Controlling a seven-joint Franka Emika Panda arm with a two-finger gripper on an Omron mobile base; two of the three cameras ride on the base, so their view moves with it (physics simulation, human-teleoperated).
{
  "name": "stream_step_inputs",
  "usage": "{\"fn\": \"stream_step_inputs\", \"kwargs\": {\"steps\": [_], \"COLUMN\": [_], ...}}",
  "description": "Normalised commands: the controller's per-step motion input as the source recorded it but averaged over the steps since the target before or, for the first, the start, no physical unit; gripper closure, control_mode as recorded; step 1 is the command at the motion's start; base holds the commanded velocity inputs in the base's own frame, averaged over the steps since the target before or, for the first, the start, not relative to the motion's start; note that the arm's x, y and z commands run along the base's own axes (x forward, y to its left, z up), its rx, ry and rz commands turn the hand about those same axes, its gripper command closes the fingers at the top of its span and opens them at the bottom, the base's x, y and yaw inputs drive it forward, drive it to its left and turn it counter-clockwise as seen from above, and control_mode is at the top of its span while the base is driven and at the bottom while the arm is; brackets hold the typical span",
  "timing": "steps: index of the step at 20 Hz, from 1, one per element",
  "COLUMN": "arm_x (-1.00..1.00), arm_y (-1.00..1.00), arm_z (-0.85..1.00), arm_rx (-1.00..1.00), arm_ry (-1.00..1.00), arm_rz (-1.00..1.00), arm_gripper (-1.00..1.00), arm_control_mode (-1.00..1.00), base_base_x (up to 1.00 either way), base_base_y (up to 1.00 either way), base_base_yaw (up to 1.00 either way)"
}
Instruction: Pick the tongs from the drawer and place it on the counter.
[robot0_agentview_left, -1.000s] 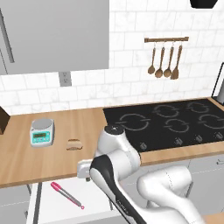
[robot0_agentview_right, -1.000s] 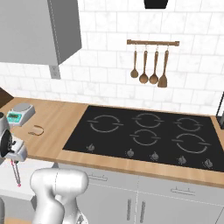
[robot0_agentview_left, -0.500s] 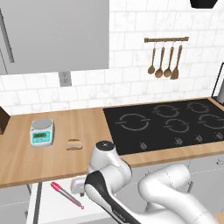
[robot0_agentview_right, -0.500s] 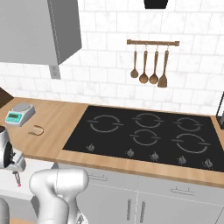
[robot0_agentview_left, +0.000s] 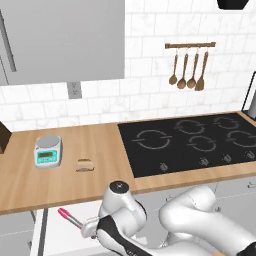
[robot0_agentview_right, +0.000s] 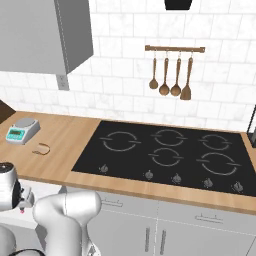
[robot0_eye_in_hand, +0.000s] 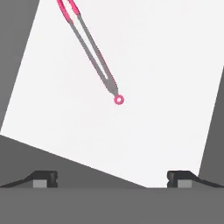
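Note:
The tongs (robot0_eye_in_hand: 89, 48) lie flat on the white floor of the open drawer (robot0_eye_in_hand: 157, 87), pink handle end toward the top of the hand view, thin grey arms running down to a small pink ring. My gripper (robot0_eye_in_hand: 112, 178) hangs above the drawer's edge, open wide with nothing between its fingertips (robot0_eye_in_hand: 43, 178), and the tongs are well ahead of it. In the left base view the tongs' pink end (robot0_agentview_left: 66, 214) pokes out left of my bent arm, in the drawer (robot0_agentview_left: 59, 238) below the front edge of the wooden counter (robot0_agentview_left: 60, 185).
On the counter stand a small digital scale (robot0_agentview_left: 48, 150) and a little brown object (robot0_agentview_left: 85, 165). The black cooktop (robot0_agentview_left: 195, 142) lies to the right. Wooden spoons and spatulas (robot0_agentview_left: 189, 70) hang on the tiled wall. A grey wall cabinet (robot0_agentview_left: 65, 35) sits above.
My arm has sunk lower in front of the counter edge, toward the open drawer. The gripper has stayed open and the tongs have not moved.

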Motion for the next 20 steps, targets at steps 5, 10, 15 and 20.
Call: {"fn": "stream_step_inputs", "kwargs": {"steps": [5, 10, 15, 20], "arm_x": [0.24, 0.38, -0.35, -1.00], "arm_y": [0.46, 0.34, 0.31, 0.47], "arm_z": [-0.54, -0.38, -0.22, -0.11], "arm_rx": [-0.03, 0.00, 0.00, -0.04], "arm_ry": [0.01, 0.08, 0.09, 0.26], "arm_rz": [0.00, 0.00, 0.02, 0.01], "arm_gripper": [-1.00, -1.00, -1.00, -1.00], "arm_control_mode": [-1.00, -1.00, -1.00, -1.00], "base_base_x": [0.00, 0.00, 0.00, 0.00], "base_base_y": [0.00, 0.00, 0.00, 0.00], "base_base_yaw": [0.00, 0.00, 0.00, 0.00]}}
